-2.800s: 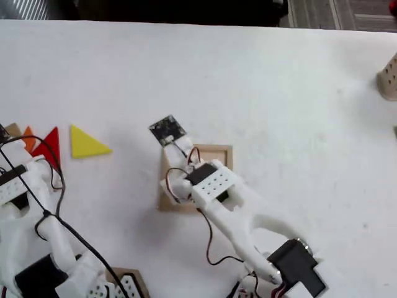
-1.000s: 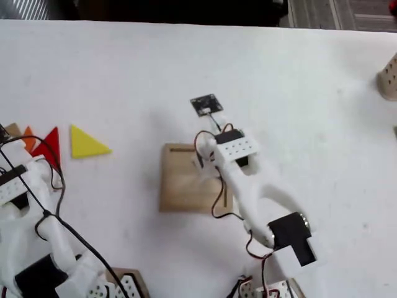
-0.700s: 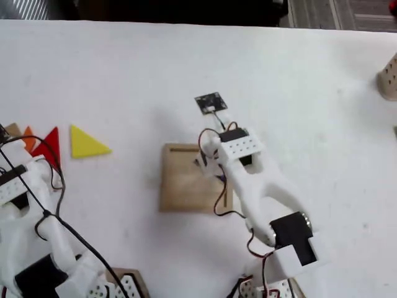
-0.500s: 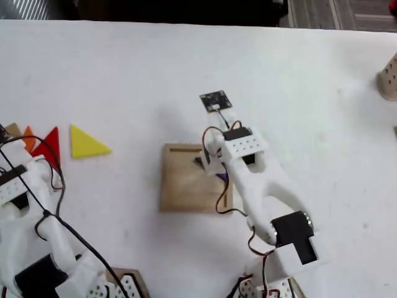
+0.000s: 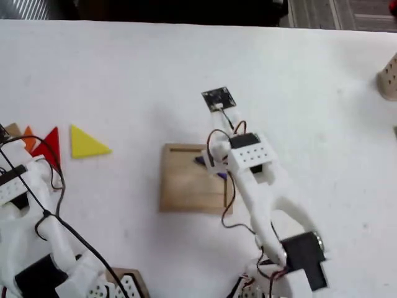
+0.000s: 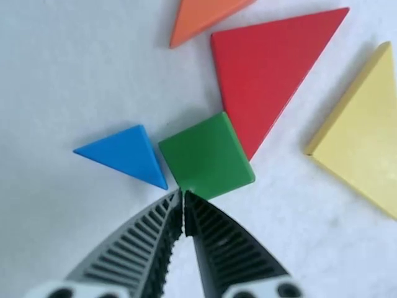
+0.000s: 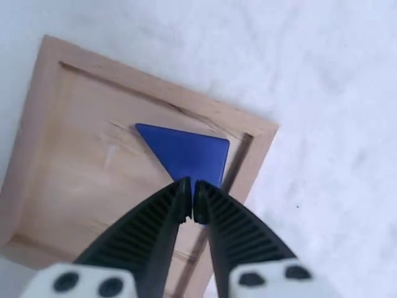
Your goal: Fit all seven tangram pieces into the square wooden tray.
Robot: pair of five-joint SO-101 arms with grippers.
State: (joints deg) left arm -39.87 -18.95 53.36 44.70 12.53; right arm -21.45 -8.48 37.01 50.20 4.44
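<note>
The square wooden tray (image 5: 185,185) lies mid-table. A dark blue triangle (image 7: 186,152) lies flat in one corner of the tray (image 7: 80,161); part of it (image 5: 201,161) peeks out beside the right arm (image 5: 248,155). My right gripper (image 7: 190,186) is shut, its tips over the near point of that triangle. My left gripper (image 6: 183,196) is shut, its tips at the edge of a green square (image 6: 208,155), between a light blue triangle (image 6: 124,155) and a red triangle (image 6: 273,68). An orange piece (image 6: 201,15) and a yellow triangle (image 6: 366,136) lie beyond.
The yellow triangle (image 5: 87,144), red triangle (image 5: 48,146) and orange piece (image 5: 28,139) sit at the table's left edge by the left arm (image 5: 18,186). A perforated wooden block (image 5: 389,77) stands at the far right. Cables hang from both arms.
The right arm has swung from over the tray's middle to its right side, uncovering the dark blue triangle in the tray. The left arm has not moved.
</note>
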